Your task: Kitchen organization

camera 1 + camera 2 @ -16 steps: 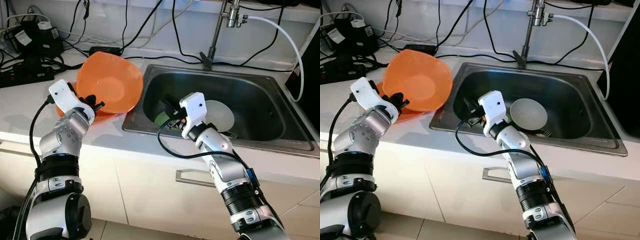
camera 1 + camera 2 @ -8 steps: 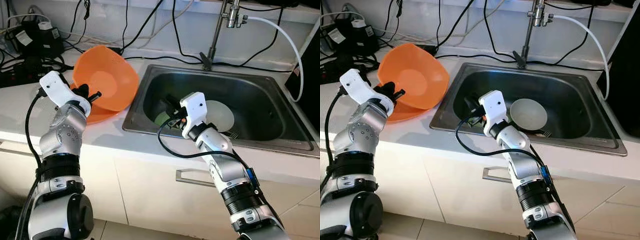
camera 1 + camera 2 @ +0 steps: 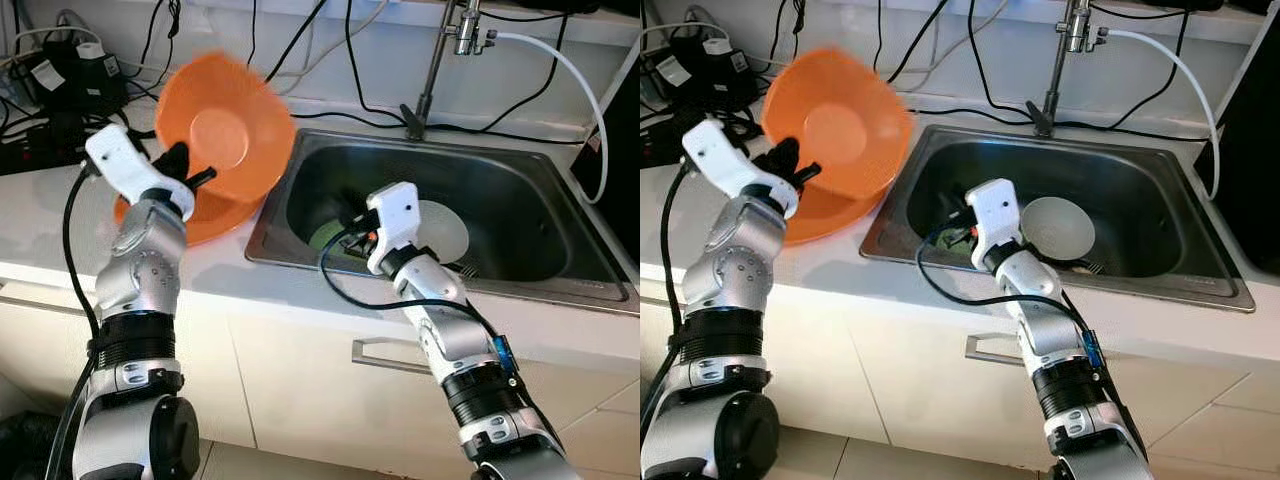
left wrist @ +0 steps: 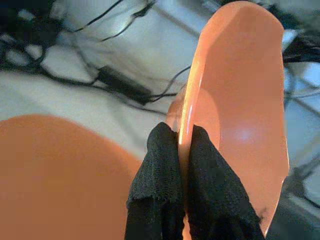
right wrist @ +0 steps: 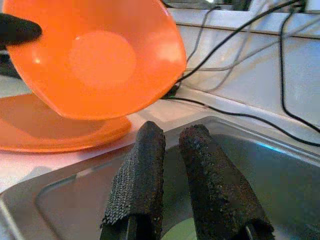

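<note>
Left tool (image 4: 181,145) clamped on orange bowl (image 3: 222,135) rim, bowl tilted above orange plate (image 3: 215,218); keep grip firm. Right tool (image 5: 172,150) empty, fingers slightly apart over sink (image 3: 520,180).

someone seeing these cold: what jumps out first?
The bright orange plastic bowl, tipped up on edge above the white counter, its rim pinched by the left pincer over a flat orange plate. Next, the stainless steel sink, where the right pincer hovers empty beside a pale round dish.
</note>
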